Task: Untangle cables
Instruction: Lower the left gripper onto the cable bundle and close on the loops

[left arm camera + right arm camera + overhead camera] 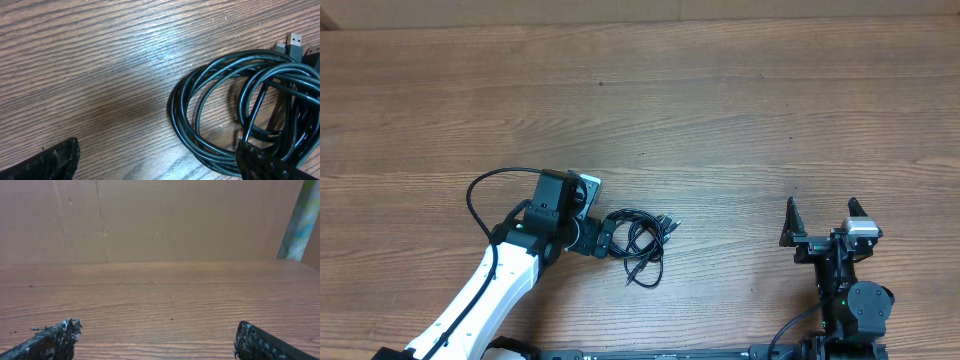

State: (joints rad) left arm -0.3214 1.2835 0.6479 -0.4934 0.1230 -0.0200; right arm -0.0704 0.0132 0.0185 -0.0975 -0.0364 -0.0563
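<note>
Cables (640,238) just beside left end effector (604,238)

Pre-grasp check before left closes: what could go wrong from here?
On the left gripper, one of the fingers overlaps several loops of the cables; closing may pinch them all and drag the bundle. The right gripper sits open, far off, so nothing pins the bundle. The silver-tipped plug could snag a loop.

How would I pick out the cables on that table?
On the wooden table, find the white left arm. At its tip lies a small coil of thin black cables. Unlike the thicker cord fixed to the arm, they lie loose and show a silver-tipped plug.
</note>
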